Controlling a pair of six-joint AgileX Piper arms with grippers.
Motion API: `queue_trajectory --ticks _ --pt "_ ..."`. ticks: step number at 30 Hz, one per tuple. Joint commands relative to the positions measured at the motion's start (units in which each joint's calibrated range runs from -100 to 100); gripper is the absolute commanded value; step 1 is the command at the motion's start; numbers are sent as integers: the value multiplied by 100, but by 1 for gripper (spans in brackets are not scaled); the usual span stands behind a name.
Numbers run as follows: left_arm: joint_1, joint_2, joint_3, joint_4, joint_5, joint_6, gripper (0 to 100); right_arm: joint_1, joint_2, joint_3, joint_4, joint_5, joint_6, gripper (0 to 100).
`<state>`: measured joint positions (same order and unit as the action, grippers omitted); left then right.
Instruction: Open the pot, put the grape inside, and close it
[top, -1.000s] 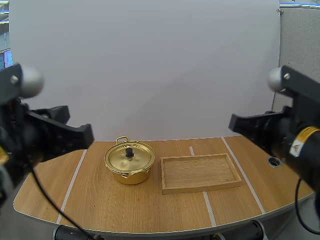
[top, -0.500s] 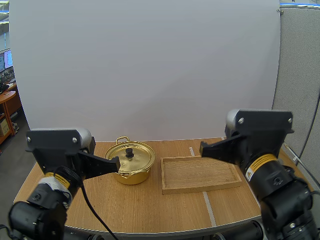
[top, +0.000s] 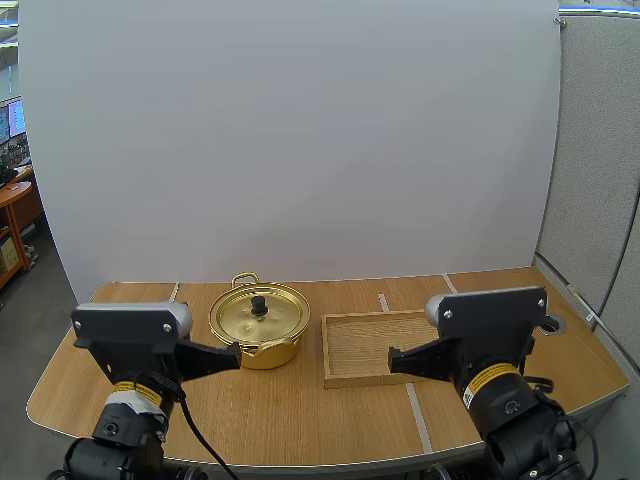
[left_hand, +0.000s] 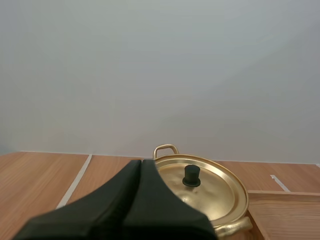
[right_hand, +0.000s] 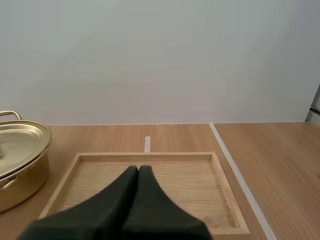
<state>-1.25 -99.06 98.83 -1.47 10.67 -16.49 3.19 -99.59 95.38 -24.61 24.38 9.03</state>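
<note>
Wooden tabletop (top: 300, 420) is bearing a lidded gold metal pot (top: 262, 325); we are holding left gripper (top: 236, 352), right gripper (top: 392, 357) pressed together, the left near the pot's rim, the right over a wooden tray.

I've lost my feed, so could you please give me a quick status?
Left hand shut, right hand shut, holding nothing. Pot, lid on. Tray beside pot.

You're looking at a lab corner of an office: your table (top: 300, 410) carries white tape lines (top: 414, 400), a white screen (top: 300, 140) backs it, a grey partition (top: 595, 150) flanks it, and a desk (top: 12, 196) with monitors (top: 8, 125) sits off left.
</note>
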Motion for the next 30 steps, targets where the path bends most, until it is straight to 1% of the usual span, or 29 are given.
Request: queue_trajectory --ticks 1,3,5,9,13,30 --pt "10 -94 117 10 514 -12 0 -44 -41 462 161 -28 -5 0" --pt "10 -94 117 10 755 -12 0 -44 -41 462 161 -9 -5 0" --pt "10 -94 117 10 1112 -12 0 -44 -41 462 263 401 -5 0" --pt "10 -94 117 10 1796 -12 0 -65 -41 462 115 547 -5 0" --pt "10 -94 117 10 1900 -1 0 -68 -41 462 113 938 -5 0" --pt "10 -94 117 10 1944 -1 0 -68 -41 462 92 939 -27 0"
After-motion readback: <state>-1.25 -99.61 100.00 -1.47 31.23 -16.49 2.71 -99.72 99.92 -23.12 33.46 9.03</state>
